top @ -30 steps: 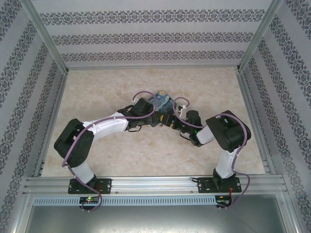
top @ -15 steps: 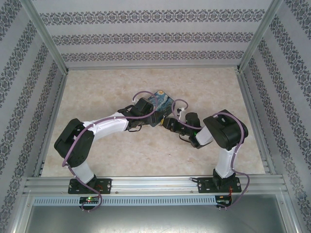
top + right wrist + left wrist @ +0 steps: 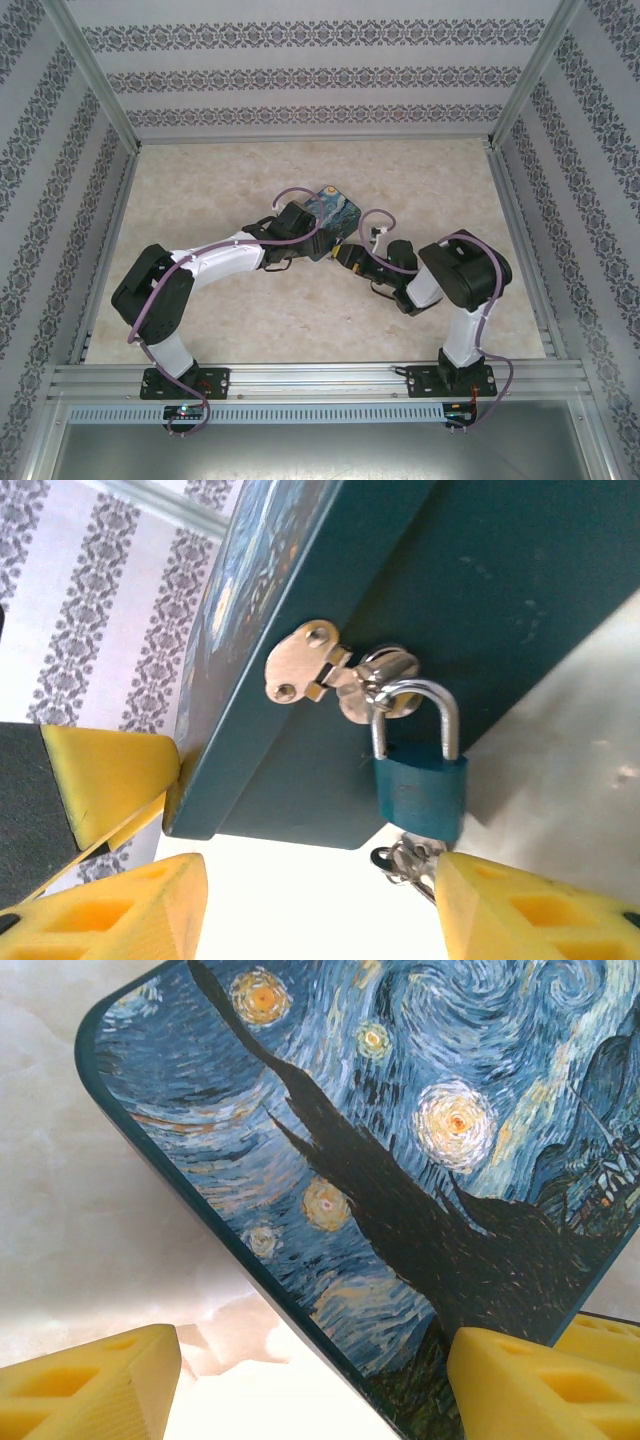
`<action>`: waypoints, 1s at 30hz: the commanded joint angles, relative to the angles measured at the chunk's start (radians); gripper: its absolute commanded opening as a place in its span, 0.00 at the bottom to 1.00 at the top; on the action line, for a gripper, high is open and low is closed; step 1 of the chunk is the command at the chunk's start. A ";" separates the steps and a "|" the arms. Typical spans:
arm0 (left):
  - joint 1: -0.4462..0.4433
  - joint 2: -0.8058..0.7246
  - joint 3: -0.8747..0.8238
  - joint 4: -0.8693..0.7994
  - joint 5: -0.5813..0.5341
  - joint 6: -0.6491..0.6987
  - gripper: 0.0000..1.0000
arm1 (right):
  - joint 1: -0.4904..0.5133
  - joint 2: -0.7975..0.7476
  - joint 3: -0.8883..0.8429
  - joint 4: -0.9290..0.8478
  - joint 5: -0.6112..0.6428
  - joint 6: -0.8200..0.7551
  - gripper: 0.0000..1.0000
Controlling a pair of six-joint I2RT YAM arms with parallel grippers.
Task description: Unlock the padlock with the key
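Teal padlock (image 3: 420,798) hangs from the painted box's (image 3: 500,590) hasp, centre of your right wrist view, above your right gripper's (image 3: 318,872) spread fingers. Your left gripper (image 3: 312,1345) is spread too, at the box.

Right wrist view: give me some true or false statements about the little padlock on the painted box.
1. The small teal padlock with a silver shackle hangs from the silver hasp of the dark teal night-sky-print box. True.
2. Its shackle stands open. False: both legs sit in the body.
3. The right gripper is clamped on the padlock. False: its yellow fingers stand wide apart.
4. A metal key shows at the padlock's base. True.
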 commanded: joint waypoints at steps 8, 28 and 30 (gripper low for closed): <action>-0.008 0.054 -0.051 -0.116 0.027 0.018 0.72 | 0.002 -0.009 -0.060 -0.150 0.144 -0.007 0.65; -0.008 0.061 -0.041 -0.117 0.037 0.018 0.72 | -0.010 0.073 0.131 -0.336 0.116 -0.144 0.71; -0.008 0.064 -0.039 -0.119 0.037 0.019 0.72 | -0.009 0.086 0.143 -0.341 0.112 -0.148 0.71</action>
